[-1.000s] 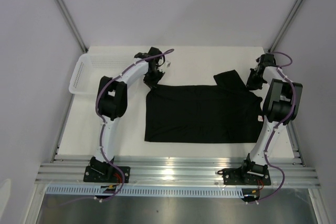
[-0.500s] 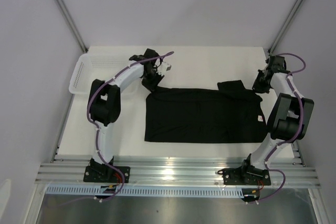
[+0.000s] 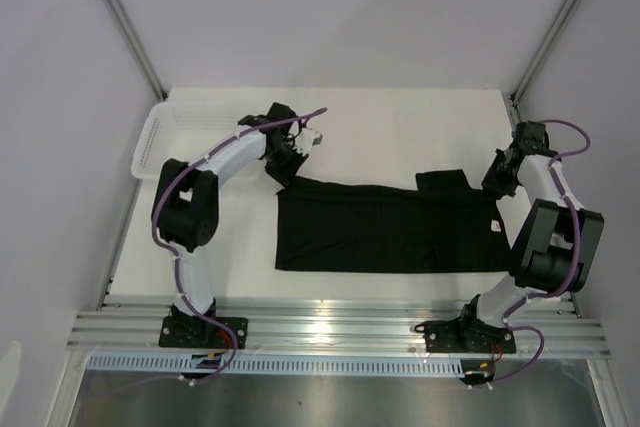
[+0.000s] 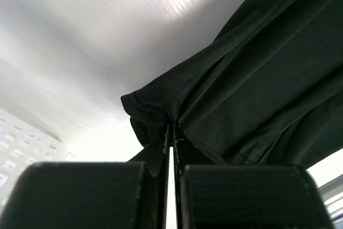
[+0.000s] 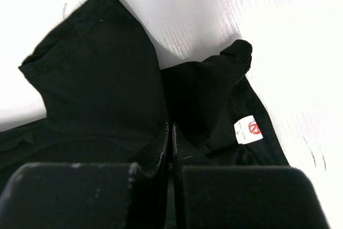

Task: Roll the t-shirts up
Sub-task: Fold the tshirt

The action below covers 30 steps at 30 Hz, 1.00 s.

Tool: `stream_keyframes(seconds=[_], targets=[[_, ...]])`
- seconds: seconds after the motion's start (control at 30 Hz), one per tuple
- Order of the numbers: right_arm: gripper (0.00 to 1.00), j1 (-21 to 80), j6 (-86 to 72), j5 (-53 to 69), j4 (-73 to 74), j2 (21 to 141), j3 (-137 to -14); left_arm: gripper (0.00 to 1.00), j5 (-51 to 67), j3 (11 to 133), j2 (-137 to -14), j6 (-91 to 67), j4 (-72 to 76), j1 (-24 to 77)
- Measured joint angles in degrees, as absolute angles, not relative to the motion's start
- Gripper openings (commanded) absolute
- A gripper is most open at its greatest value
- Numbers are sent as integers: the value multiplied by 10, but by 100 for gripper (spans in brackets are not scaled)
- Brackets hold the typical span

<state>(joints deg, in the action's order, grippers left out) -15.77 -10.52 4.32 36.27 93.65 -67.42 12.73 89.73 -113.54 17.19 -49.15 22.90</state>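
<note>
I am looking at the black t-shirt [image 3: 385, 232] lying spread on the white table [image 3: 400, 127] between the two arms, its long side running left to right. Its near edge is lying flat and straight, while both far corners are being drawn toward the grippers.

The left gripper [image 4: 171, 130] is clamping the far left corner. In the left wrist view the jaws are pressing together on a gathered fold of cloth. The fabric is fanning out from the tips, up and to the right, over bare table.

The right gripper [image 5: 170, 127] is clamping the far right part of the shirt, close to the neck. In the right wrist view its jaws are pressing together on a bunched fold. A broad flap of cloth is spreading to the left of the tips, and the small pale label [image 5: 248, 130] with a red mark is lying just to their right.

From above, the left arm is rising from its base with the elbow bending out to the left. Its forearm is crossing back to the right, toward the shirt's corner. A white mesh basket [image 3: 160, 142] is sitting at the far left of the table beside that arm, apart from the shirt.

The right arm is standing close to the table's right edge, its elbow folding over just right of the shirt. Its forearm is reaching away from me, and the wrist is angling inward to the cloth.
</note>
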Motion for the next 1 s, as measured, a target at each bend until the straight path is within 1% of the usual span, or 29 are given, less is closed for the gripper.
stream_keyframes(seconds=[0.1, 0.27, 0.37, 0.4, 0.43, 0.47, 0.57, 0.63, 0.77, 0.8, 1.0], targets=[[0, -158, -110, 41, 363, 924, -671, 1, 129, 894, -1124, 172, -483, 229], [0, -158, -123, 28, 369, 894, -648, 1, 139, 851, -1092, 173, -467, 229], [0, -158, -137, 22, 375, 884, -626, 14, 147, 822, -1085, 177, -463, 230], [0, -158, -143, 22, 375, 883, -617, 23, 150, 813, -1085, 179, -463, 232], [0, -158, -148, 22, 375, 883, -606, 29, 152, 804, -1085, 184, -465, 233], [0, -158, -153, 22, 375, 883, -595, 37, 153, 798, -1085, 187, -470, 234], [0, -156, -165, 23, 381, 883, -574, 48, 159, 794, -1085, 197, -485, 239], [0, -154, -168, 23, 382, 883, -572, 49, 164, 796, -1084, 206, -498, 239], [0, -153, -170, 23, 379, 883, -572, 39, 160, 846, -1084, 215, -542, 240], [0, -152, -170, 23, 379, 883, -572, 38, 155, 873, -1088, 215, -553, 238], [0, -150, -170, 22, 379, 883, -572, 41, 152, 1027, -1136, 209, -580, 229]])
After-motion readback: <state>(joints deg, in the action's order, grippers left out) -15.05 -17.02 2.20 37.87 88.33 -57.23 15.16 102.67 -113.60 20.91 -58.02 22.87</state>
